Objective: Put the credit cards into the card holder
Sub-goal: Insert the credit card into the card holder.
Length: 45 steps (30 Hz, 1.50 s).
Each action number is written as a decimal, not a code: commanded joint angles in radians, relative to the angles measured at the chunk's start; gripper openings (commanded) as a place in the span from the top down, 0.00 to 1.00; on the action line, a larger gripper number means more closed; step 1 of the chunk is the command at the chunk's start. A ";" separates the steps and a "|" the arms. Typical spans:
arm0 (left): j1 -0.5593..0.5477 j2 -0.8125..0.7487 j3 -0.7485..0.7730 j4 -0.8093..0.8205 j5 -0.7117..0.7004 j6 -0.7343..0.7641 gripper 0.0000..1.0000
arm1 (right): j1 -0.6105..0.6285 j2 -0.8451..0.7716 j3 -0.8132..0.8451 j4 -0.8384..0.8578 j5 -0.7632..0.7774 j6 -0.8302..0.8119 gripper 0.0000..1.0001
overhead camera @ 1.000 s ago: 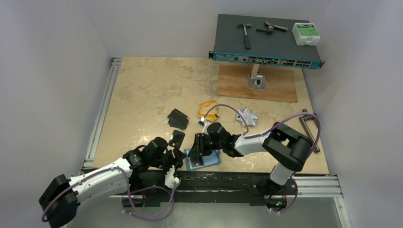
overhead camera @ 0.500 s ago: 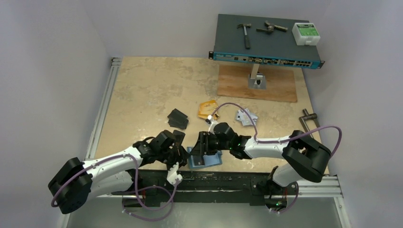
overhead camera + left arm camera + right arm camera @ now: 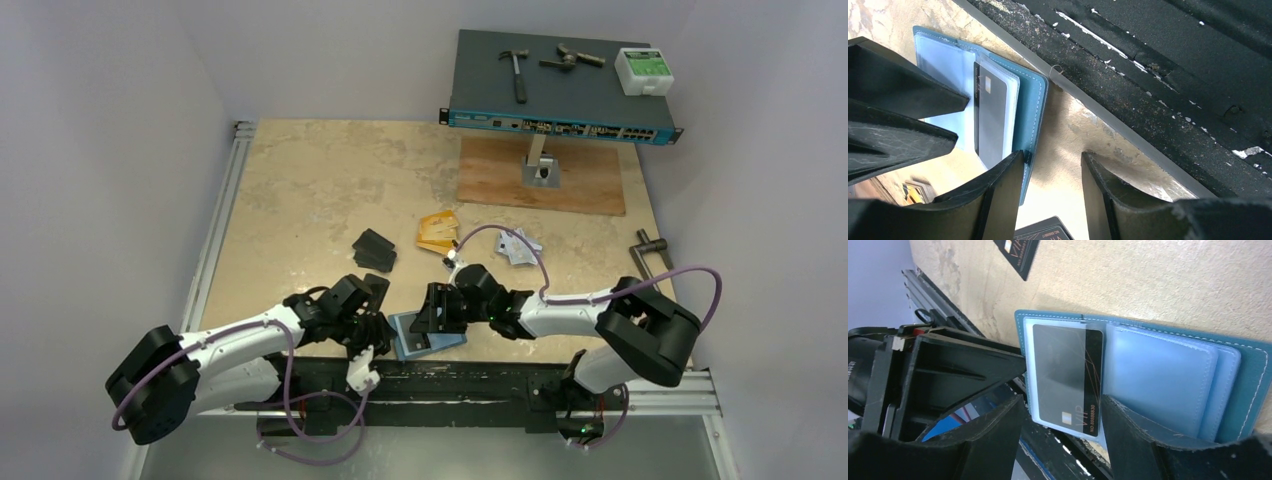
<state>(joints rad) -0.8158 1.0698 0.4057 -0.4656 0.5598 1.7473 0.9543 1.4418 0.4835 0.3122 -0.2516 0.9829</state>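
The teal card holder [image 3: 448, 338] lies open at the table's near edge, and a black credit card [image 3: 1063, 375] sits in its clear inner pocket. My right gripper [image 3: 1063, 405] is open over the card's end, one finger on each side. My left gripper [image 3: 1053, 157] is open above bare table, with one fingertip [image 3: 1015, 160] against the holder's teal edge [image 3: 1030, 100]. A single black card [image 3: 1018, 255] lies close by. Further back lie a black stack [image 3: 374, 250], orange-gold cards [image 3: 437, 232] and silver-white cards [image 3: 518, 246].
The black base rail [image 3: 480, 380] runs just in front of the holder. At the back, a network switch [image 3: 560, 90] on a stand and wooden board [image 3: 540, 178] carries a hammer and small tools. A metal handle [image 3: 650, 248] lies at the right edge.
My right gripper has opened and let go of the black card, which now rests in the holder's pocket. My left gripper has stayed at the holder's edge and narrowed slightly.
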 commanded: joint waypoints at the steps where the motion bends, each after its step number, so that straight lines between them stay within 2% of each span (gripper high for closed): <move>1: 0.004 0.015 0.031 -0.001 0.028 0.011 0.55 | -0.003 0.033 0.036 -0.023 0.048 -0.012 0.40; 16: 0.004 0.027 0.019 0.031 0.047 -0.006 0.58 | 0.042 0.097 0.097 -0.048 0.061 -0.016 0.40; 28: 0.004 0.013 -0.002 0.011 0.043 0.016 0.64 | 0.061 0.065 0.099 -0.043 0.042 -0.023 0.40; 32: 0.005 0.005 -0.008 -0.015 0.011 0.033 0.72 | 0.051 0.034 0.073 -0.062 0.060 0.000 0.40; 35: 0.018 -0.007 -0.001 -0.053 -0.008 0.033 0.87 | 0.039 0.004 0.070 -0.098 0.080 -0.004 0.40; 45: 0.027 -0.062 0.033 -0.123 -0.017 -0.066 0.93 | 0.028 -0.074 0.168 -0.277 0.171 -0.083 0.40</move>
<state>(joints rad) -0.7929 1.0336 0.4057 -0.5377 0.5232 1.7386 0.9894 1.4055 0.5674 0.1318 -0.1562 0.9577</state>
